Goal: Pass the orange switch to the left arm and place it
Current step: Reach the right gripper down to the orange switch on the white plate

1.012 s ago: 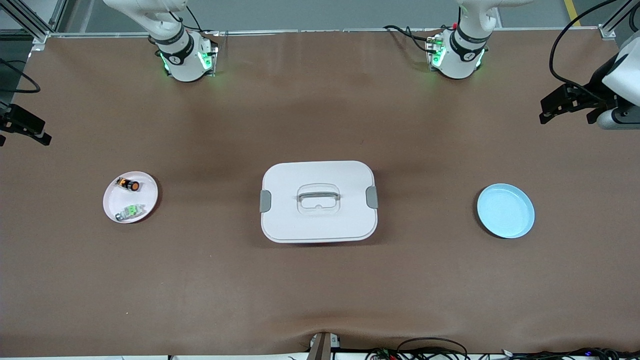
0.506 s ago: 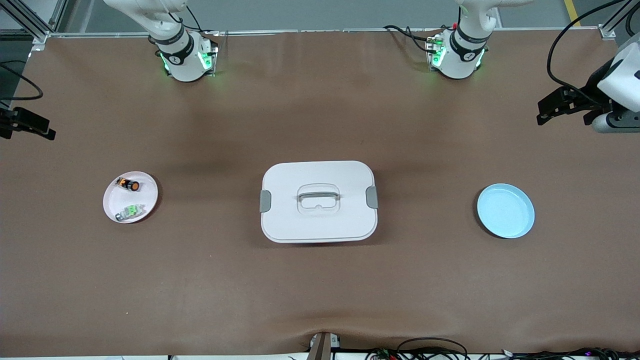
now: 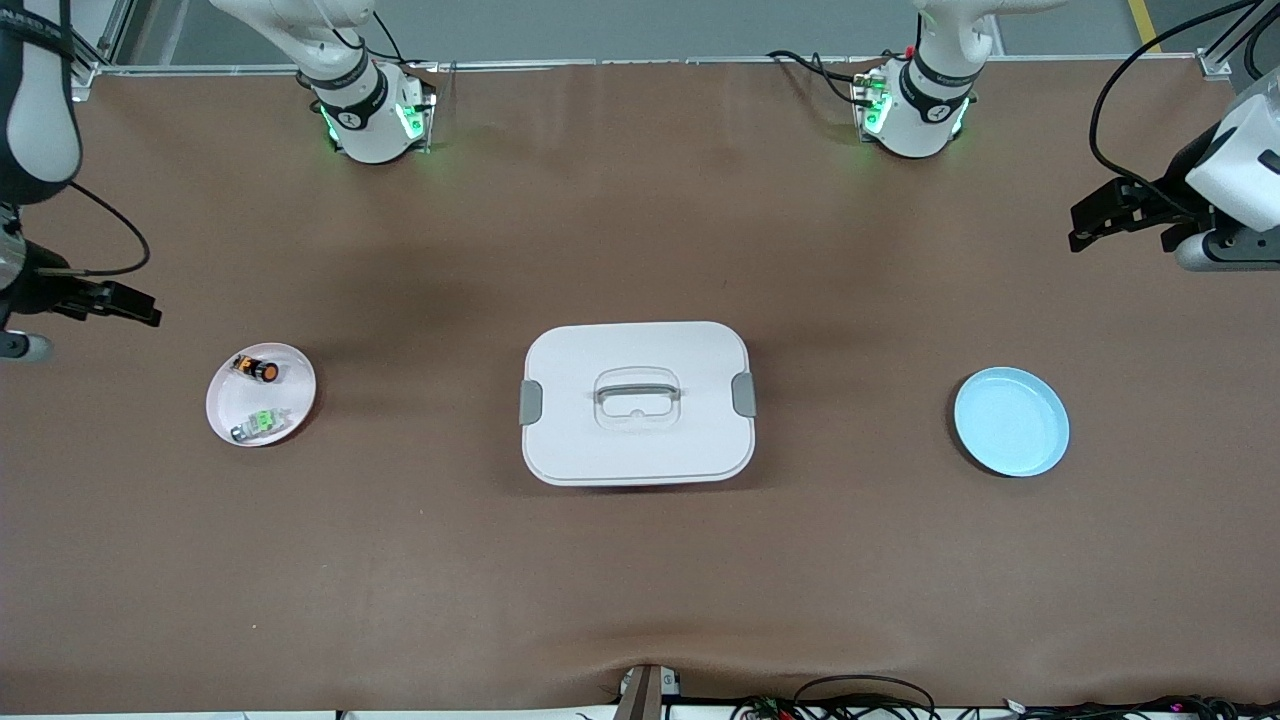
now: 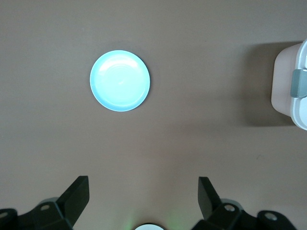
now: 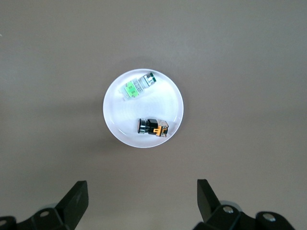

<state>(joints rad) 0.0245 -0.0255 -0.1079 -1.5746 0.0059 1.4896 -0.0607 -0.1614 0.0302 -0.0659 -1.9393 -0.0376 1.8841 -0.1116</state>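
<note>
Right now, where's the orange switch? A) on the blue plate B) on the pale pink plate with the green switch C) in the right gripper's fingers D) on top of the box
B: the orange switch lies on the pale pink plate toward the right arm's end of the table, beside the green switch, while the right gripper hangs open and empty above that plate.

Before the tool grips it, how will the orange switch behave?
The orange switch looks like a hard, small cylinder lying on its side on the white plate, so it may roll if nudged. It seems light. The smooth plate may let it slide.
</note>
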